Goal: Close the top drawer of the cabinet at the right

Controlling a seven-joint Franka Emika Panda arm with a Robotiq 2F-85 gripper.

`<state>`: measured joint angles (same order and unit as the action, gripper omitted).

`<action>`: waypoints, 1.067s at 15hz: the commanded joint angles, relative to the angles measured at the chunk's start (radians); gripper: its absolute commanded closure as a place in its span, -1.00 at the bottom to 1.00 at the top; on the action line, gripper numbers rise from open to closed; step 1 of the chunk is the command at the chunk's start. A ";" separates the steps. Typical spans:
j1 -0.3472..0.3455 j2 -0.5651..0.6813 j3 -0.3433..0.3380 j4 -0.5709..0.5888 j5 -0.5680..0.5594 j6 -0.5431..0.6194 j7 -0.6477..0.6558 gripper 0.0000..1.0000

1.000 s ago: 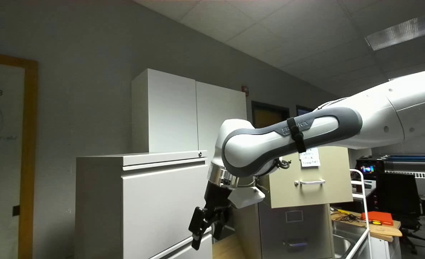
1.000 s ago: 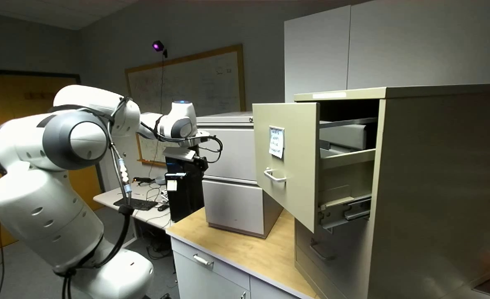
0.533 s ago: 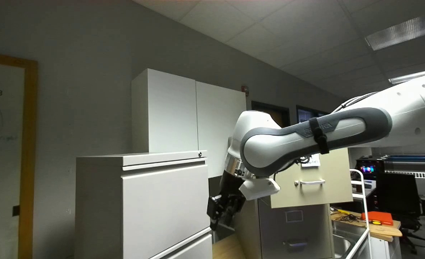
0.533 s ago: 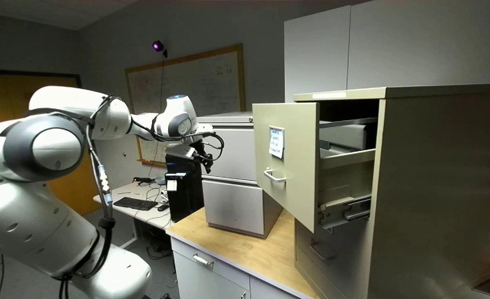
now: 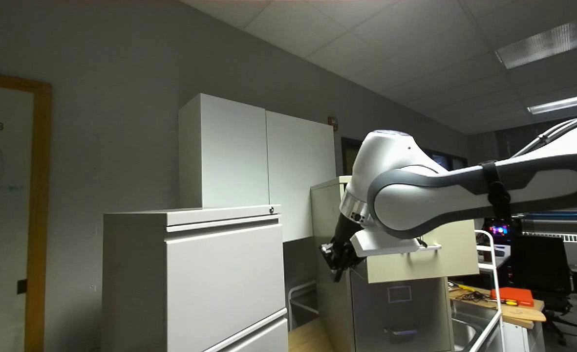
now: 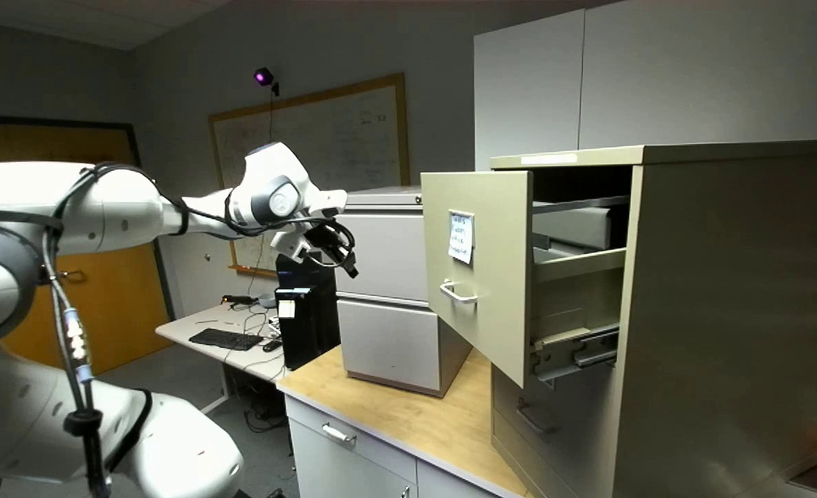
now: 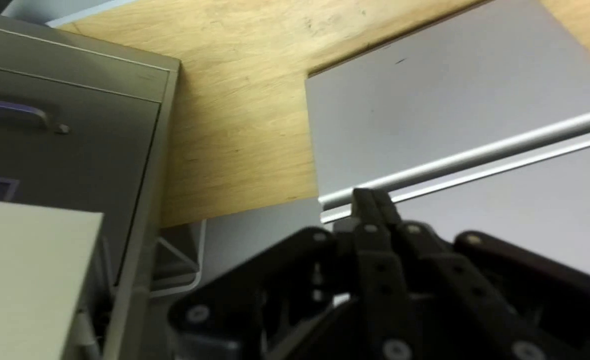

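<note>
The top drawer (image 6: 498, 235) of the beige cabinet (image 6: 726, 311) is pulled well out in both exterior views, its inside showing behind the flat front. A paper label (image 6: 461, 236) and a metal handle (image 6: 458, 293) sit on that front. In an exterior view the arm covers part of the drawer (image 5: 435, 268). My gripper (image 7: 373, 192) is shut, fingertips together, nothing between them. It hangs in the air, apart from the drawer front, which shows at lower left of the wrist view as a pale panel (image 7: 20, 280). In an exterior view the gripper (image 6: 353, 272) points downward, left of the drawer.
A light-grey lateral cabinet (image 6: 391, 346) stands on the wooden counter (image 6: 394, 418) beside the beige one. A white cupboard (image 5: 234, 151) is on the wall. Below the top drawer is a lower drawer (image 5: 400, 308). A desk (image 6: 218, 339) lies farther back.
My gripper has gone from open to shut. The arm has drawn back and up, moving rightward in an exterior view, toward the drawer front's side. The drawer has not moved.
</note>
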<state>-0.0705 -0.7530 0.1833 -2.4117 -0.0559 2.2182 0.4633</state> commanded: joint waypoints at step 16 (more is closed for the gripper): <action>-0.656 -0.276 0.204 -0.270 -0.244 0.519 0.543 1.00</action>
<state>-0.5941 -0.9889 0.3154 -2.6490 -0.2621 2.6593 0.9003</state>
